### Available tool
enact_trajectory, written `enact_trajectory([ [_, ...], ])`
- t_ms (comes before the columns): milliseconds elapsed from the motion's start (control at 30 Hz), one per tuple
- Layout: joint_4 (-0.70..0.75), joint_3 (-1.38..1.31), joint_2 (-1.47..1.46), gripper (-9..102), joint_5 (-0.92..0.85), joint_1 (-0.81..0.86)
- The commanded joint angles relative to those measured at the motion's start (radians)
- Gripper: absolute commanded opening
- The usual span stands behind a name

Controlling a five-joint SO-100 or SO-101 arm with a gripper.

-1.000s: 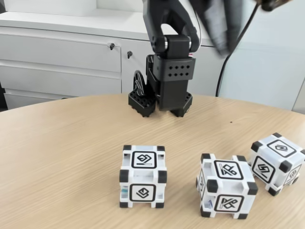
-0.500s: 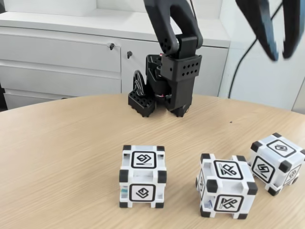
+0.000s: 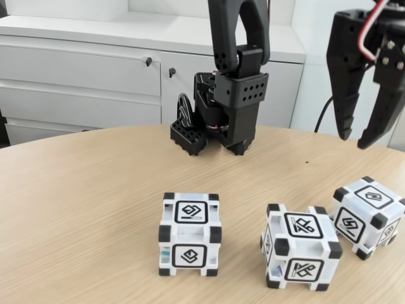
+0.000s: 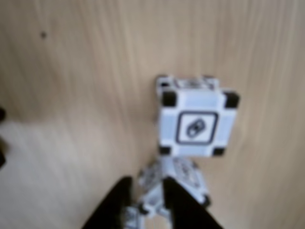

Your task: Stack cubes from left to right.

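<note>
In the fixed view I see my pincer (image 3: pixel 357 140) in the upper right of the frame, hanging in the air above the table (image 3: pixel 82 202). Its two black fingers point down and stand apart, and nothing is between them. The three cubes all sit on the table, none stacked. The left cube (image 3: pixel 189 234) is at the lower centre of the frame and well apart from the others. The middle cube (image 3: pixel 300 247) is at the lower right, and the right cube (image 3: pixel 367 216) is just beside it near the right edge; I cannot tell if these two touch. The pincer is above the right cube and does not touch it. At the upper centre the black base of the arm (image 3: pixel 218 114) stands on the far side of the table, with a white cabinet (image 3: pixel 82 82) behind it.

The wrist view is blurred. One cube (image 4: pixel 196 119) lies in the centre of the frame, a second cube (image 4: pixel 176 183) below it, behind the dark fingertips (image 4: pixel 114 205) at the bottom edge.
</note>
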Motion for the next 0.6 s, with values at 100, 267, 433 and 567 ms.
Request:
enact_trajectory([
  [100, -0.124, -0.035, -0.005, 3, -0.025, 0.075],
  [267, -0.213, -0.006, -0.005, 6, -0.094, 0.083],
  [433, -0.210, 0.011, -0.005, 12, -0.118, 0.081],
  [567, -0.199, 0.011, -0.005, 20, -0.123, 0.081],
])
